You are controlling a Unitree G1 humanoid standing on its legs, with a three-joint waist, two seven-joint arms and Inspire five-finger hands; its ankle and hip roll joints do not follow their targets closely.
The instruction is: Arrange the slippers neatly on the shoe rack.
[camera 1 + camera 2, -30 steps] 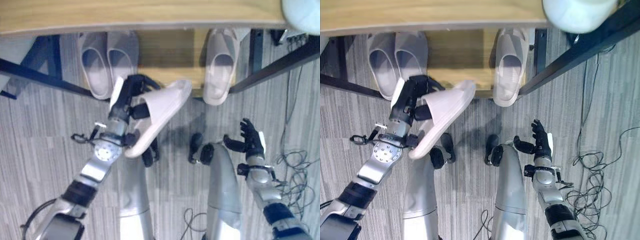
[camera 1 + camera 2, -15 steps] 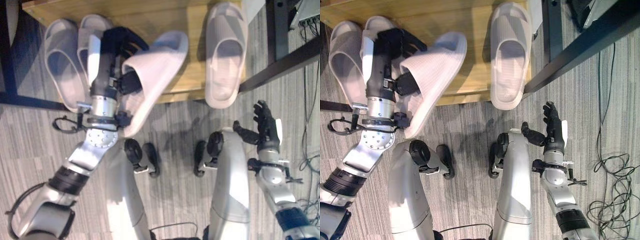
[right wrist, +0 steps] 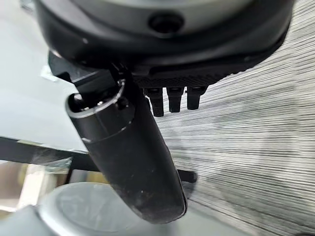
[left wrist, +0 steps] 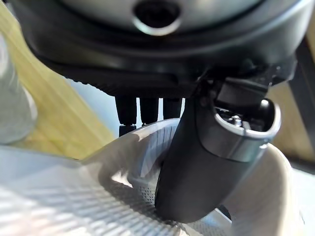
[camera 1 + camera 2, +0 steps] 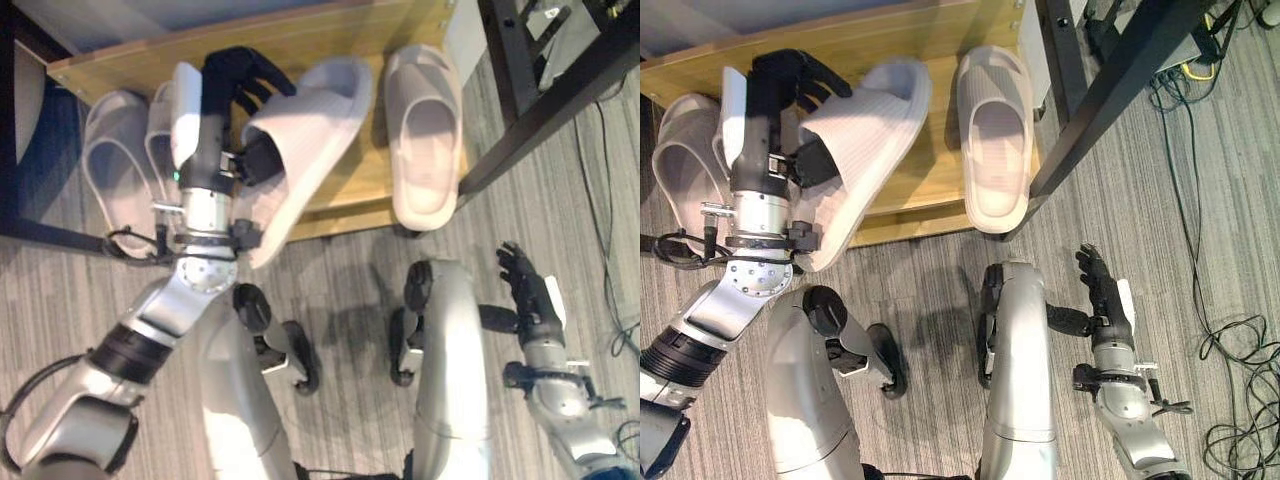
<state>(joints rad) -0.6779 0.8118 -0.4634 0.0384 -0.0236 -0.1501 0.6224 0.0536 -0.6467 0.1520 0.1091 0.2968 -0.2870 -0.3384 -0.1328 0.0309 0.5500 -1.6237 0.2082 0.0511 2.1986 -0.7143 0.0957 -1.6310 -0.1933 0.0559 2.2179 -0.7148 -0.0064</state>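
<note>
no readable text, labels, numbers or signs on anything

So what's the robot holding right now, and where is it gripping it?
The left hand holds a white slipper by its strap, thumb tucked inside the opening. The right hand holds nothing.

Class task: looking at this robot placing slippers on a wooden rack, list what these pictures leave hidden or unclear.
- Pair of pale grey slippers at the rack's left: partly hidden behind the left hand and its arm, eye views.
- Held white ribbed slipper: its heel end is hidden behind the left wrist.
- Light wooden shoe rack: cut off by the top edge.
</note>
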